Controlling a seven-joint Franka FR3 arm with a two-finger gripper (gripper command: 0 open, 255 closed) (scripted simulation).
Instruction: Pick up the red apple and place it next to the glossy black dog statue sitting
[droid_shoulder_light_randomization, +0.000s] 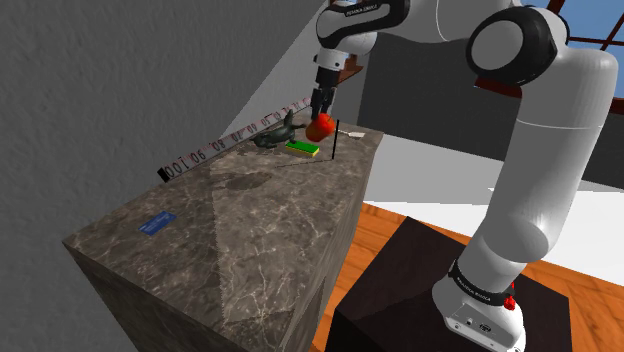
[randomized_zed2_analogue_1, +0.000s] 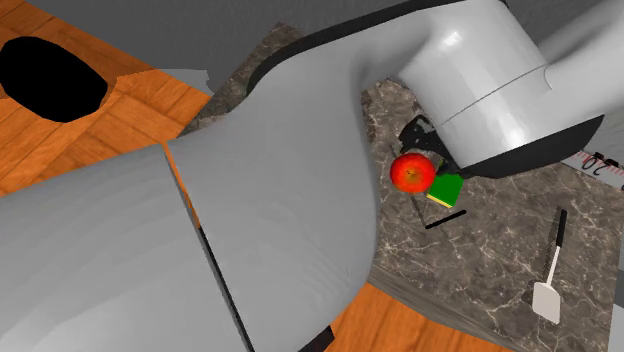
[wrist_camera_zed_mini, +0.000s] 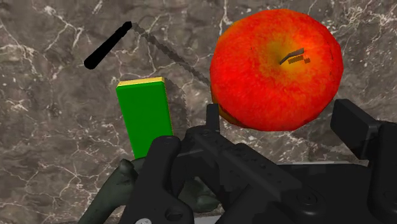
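So the gripper (droid_shoulder_light_randomization: 321, 113) is up at the far end of the stone counter (droid_shoulder_light_randomization: 250, 235), and it's got the apple (droid_shoulder_light_randomization: 321, 127) clamped between its 2 fingers (wrist_camera_zed_mini: 357, 127). In the wrist view the apple (wrist_camera_zed_mini: 277, 67) sits snug between them, 1 finger on each side, stem side facing the camera. It's red with an orangey-yellow patch around the stem.

The apple hangs off the counter, just above a green block (droid_shoulder_light_randomization: 303, 149) with a yellow edge that lies flat on the stone. From above, in the second exterior view, the apple (randomized_zed2_analogue_1: 411, 172) overlaps a corner of that block (randomized_zed2_analogue_1: 447, 189).

The dog statue (droid_shoulder_light_randomization: 272, 136) looks more dark greenish-grey than black. It sits right beside the green block, on the shoulder view's left of the apple, near but apart from it. In the wrist view the statue (wrist_camera_zed_mini: 111, 194) pokes out from behind the gripper body, close to the block's near end.

Other bits: a thin black stick (droid_shoulder_light_randomization: 333, 140) just past the block, a spatula (randomized_zed2_analogue_1: 550, 272) with a black handle and white blade further along, a ruler (droid_shoulder_light_randomization: 235, 135) against the wall, and a small blue card (droid_shoulder_light_randomization: 157, 223) near the counter's front end. The arm (droid_shoulder_light_randomization: 535, 150) rises from the dark stand (droid_shoulder_light_randomization: 400, 290) on a wooden floor (droid_shoulder_light_randomization: 585, 275).
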